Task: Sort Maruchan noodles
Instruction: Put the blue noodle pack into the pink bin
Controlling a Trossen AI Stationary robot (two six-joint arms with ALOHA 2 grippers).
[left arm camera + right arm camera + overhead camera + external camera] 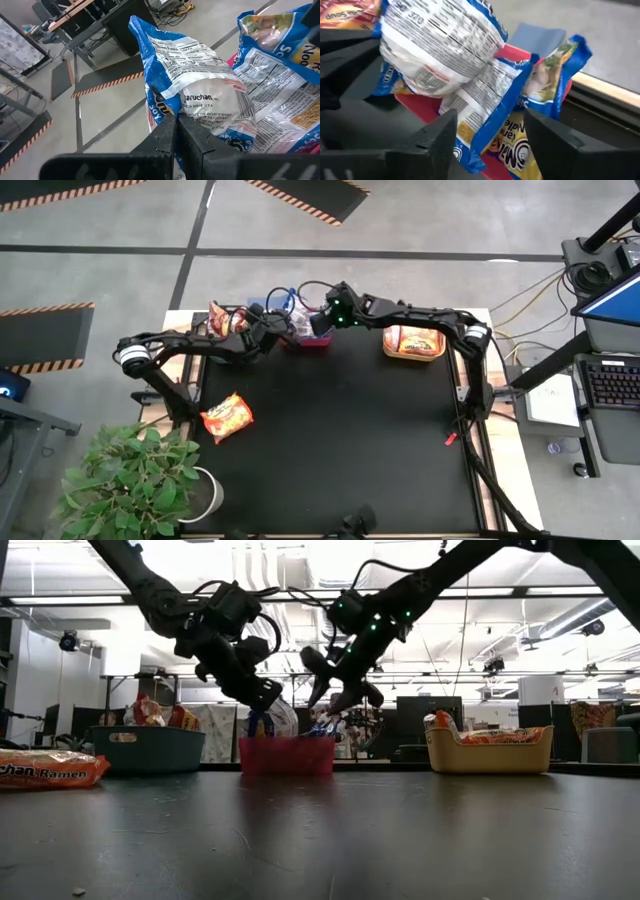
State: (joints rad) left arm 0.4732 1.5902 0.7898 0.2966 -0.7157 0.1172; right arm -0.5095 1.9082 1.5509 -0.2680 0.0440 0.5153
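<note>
Black counter (340, 430), and both arms are bunched up at its far edge over the small red plastic bin (287, 755). The left gripper (176, 131) has its jaws pinched together on a crinkly blue-and-white Maruchan noodle packet (200, 95), held up over that red bin with the printed back side facing the wrist camera. The right gripper (490, 132) hangs just beside it with jaws spread wide apart, straddling a second blue-and-yellow packet (530, 130) that's sticking up out of the bin, not clamped on it as far as I can see.

Other noodles: one orange crinkly packet (227, 418) is lying flat by itself on the counter near the left edge, well away from the bins. A dark grey bin (147, 748) at the far left corner has a few red-orange packets (220, 317) in it, and the yellow-orange bin (413, 343) on the right side holds orange packets too.

Leafy green potted plant (135, 480) sits off the near-left corner.
</note>
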